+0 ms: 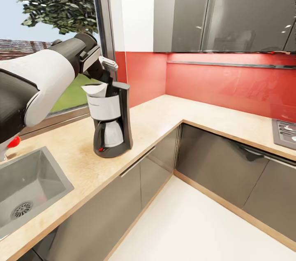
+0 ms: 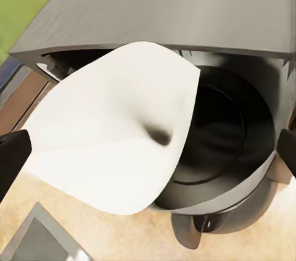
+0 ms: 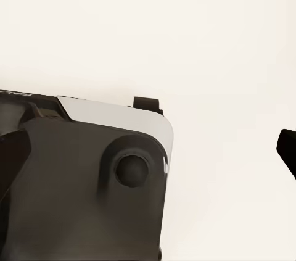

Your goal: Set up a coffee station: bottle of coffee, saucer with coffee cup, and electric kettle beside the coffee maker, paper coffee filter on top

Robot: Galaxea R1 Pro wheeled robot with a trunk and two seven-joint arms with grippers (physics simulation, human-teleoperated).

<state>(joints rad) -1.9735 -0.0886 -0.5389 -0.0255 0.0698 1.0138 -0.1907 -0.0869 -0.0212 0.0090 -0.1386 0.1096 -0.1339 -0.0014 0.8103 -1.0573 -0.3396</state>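
The filter (image 2: 114, 144) sits tilted at the top of the coffee maker (image 1: 111, 123), its white cone lying partly over the open basket and partly out past the basket's rim. In the head view the filter (image 1: 95, 88) shows as a white pointed shape on the maker's grey-white top. The left gripper (image 1: 106, 72) hangs just above and behind it. In the left wrist view the two dark fingertips (image 2: 13, 159) stand wide apart at either side, the filter between them; one tip lies at the paper's edge, though whether it touches I cannot tell. The jaws are spread and clamp nothing.

The maker stands upright on the countertop (image 1: 160, 117), near the corner, with the sink (image 1: 24, 187) well apart on the same worktop.

In the right wrist view the right gripper's fingertips (image 3: 287, 147) are spread, with nothing between them, over part of the robot's body (image 3: 80, 181) and pale floor.
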